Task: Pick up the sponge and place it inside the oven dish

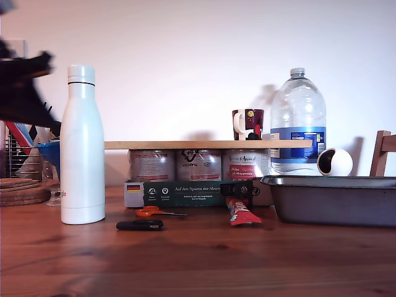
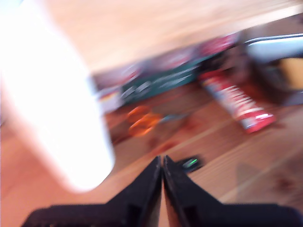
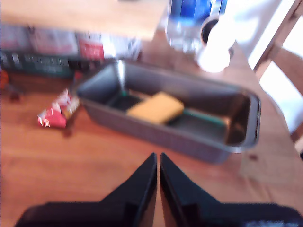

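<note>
Sponge (image 3: 155, 108) lies inside the oven dish (image 3: 236, 147), yellow face up, near the middle of its floor; placement appears complete. First gripper (image 2: 162, 163) and second gripper (image 3: 158, 160) both have jaws pressed together, holding nothing. Blur obscures detail, so contact with the dish wall is uncertain. Remaining step is probably retracting both arms clear of the table (image 1: 198, 260).

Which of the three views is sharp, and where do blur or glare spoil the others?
Exterior view: sharp, except a dark arm smeared at its left edge. First wrist view: heavy motion blur, and the white bottle glares out. Second wrist view: soft, yet the sponge in the oven dish is readable.
</note>
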`<action>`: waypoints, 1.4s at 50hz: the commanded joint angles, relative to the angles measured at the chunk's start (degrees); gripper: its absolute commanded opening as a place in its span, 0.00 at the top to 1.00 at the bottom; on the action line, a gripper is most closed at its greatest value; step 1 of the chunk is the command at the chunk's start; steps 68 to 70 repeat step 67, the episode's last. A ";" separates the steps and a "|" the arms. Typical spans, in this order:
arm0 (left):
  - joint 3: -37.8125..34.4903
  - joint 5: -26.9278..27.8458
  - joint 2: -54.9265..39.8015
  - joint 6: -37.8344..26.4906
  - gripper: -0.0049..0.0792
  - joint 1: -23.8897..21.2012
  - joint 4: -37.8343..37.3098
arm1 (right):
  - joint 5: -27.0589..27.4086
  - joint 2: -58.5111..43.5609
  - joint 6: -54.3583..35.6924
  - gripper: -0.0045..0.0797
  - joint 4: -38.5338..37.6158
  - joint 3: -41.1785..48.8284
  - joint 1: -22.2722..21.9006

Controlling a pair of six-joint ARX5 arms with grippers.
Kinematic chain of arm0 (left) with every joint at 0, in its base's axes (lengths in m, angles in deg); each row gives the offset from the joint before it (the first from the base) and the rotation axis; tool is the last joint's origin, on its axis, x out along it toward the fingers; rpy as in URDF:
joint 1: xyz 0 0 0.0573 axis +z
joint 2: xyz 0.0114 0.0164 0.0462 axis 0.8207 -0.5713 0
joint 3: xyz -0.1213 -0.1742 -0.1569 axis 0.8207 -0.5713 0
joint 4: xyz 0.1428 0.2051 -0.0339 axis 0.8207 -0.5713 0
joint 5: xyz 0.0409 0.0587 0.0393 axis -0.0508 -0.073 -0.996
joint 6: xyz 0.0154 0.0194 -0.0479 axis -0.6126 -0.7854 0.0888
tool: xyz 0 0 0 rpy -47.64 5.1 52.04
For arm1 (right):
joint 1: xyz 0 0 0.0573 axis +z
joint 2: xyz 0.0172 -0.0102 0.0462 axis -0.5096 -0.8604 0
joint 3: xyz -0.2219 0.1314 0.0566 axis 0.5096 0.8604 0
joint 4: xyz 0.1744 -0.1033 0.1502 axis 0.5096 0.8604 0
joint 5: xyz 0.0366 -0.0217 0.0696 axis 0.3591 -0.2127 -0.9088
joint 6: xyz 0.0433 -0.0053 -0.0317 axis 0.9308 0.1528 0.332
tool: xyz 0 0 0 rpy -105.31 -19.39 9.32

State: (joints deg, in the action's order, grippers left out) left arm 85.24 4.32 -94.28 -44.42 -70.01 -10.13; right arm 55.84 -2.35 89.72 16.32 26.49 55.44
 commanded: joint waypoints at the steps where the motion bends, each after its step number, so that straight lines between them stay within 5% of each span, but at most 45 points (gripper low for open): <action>1: -2.80 0.22 1.49 0.76 0.97 1.57 1.60 | 0.00 0.17 0.00 0.96 0.74 -0.46 -0.17; 23: -15.67 5.51 15.87 5.14 0.97 8.76 3.52 | 0.00 0.17 0.00 0.96 9.35 -0.46 -0.17; 42: -16.22 7.15 28.79 6.29 0.97 8.74 -12.72 | 0.00 0.17 0.02 0.96 13.64 -0.46 -0.17; 70: -16.22 7.15 46.14 9.22 0.97 8.68 -24.15 | 0.00 0.17 0.00 0.96 13.75 -0.46 -0.17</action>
